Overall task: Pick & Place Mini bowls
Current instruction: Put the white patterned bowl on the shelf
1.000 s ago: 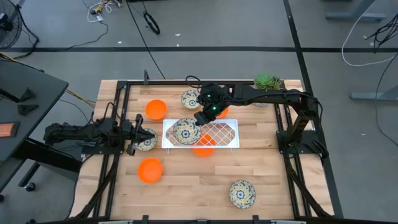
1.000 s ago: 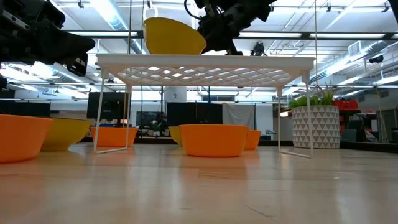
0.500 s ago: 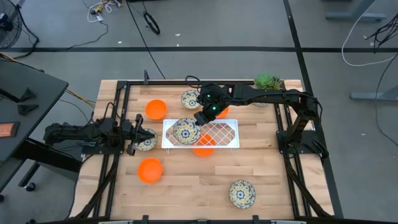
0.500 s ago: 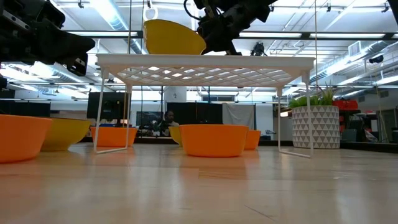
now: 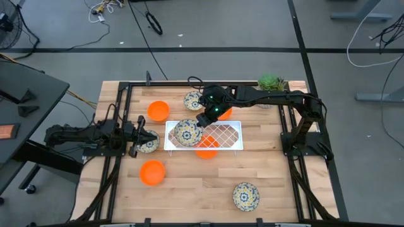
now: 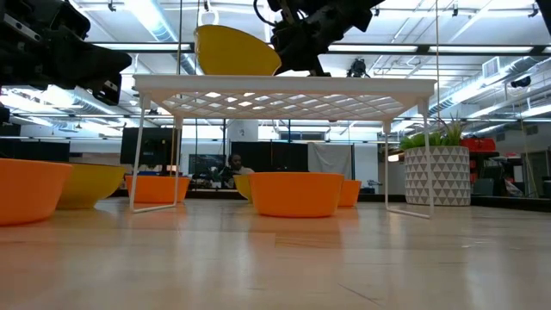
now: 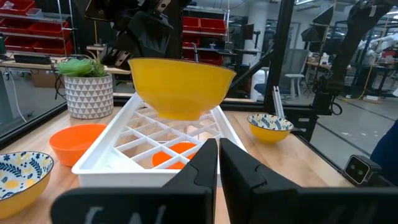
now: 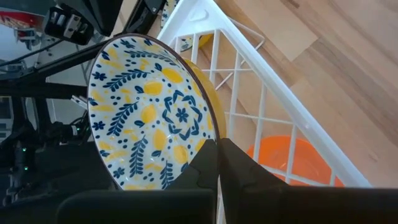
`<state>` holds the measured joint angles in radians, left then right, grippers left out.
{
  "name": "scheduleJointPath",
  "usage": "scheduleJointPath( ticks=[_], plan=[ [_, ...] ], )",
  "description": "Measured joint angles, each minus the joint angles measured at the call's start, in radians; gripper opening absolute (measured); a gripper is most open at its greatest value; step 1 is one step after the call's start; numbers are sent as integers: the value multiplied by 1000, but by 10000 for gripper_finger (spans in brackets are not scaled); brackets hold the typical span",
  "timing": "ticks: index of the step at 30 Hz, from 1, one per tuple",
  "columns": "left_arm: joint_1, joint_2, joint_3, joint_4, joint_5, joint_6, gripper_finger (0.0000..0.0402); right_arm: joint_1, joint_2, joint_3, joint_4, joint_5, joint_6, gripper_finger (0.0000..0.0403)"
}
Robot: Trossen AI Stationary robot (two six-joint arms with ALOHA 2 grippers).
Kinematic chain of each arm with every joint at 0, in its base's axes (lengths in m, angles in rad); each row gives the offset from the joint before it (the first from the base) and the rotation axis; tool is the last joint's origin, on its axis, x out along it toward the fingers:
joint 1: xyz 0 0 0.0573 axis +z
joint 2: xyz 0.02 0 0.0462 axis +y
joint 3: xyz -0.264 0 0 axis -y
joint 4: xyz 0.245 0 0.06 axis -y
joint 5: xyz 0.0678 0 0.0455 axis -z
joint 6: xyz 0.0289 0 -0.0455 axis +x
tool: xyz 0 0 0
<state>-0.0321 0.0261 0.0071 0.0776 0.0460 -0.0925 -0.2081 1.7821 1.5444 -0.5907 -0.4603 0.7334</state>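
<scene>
Over the white rack [image 5: 218,134] — right fingers [image 8: 211,163] pinch a tilted floral bowl [image 5: 187,132]; left closed.

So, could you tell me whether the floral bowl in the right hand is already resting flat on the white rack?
No, the floral bowl hangs tilted just above the white rack, pinched at its rim by the right hand.

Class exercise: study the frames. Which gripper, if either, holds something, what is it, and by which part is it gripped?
The right gripper pinches a floral mini bowl by its rim, over the white rack. The left gripper, shut beside another floral bowl, holds nothing.
</scene>
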Motion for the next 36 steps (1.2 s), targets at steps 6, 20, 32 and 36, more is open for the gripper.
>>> scheduleJointPath(
  ticks=[6, 20, 32, 36],
  plan=[
    [0, 0, 0, 0, 0, 0, 23, 0, 0, 0, -12, 0, -2, 0],
    [0, 0, 0, 0, 0, 0, 23, -2, 0, 0, -53, -1, -17, 0],
    [0, 0, 0, 0, 0, 0, 23, -2, 0, 0, -48, -1, -17, 18],
    [0, 0, 0, 0, 0, 0, 23, -2, 0, 1, -39, -3, -16, 36]
  ],
)
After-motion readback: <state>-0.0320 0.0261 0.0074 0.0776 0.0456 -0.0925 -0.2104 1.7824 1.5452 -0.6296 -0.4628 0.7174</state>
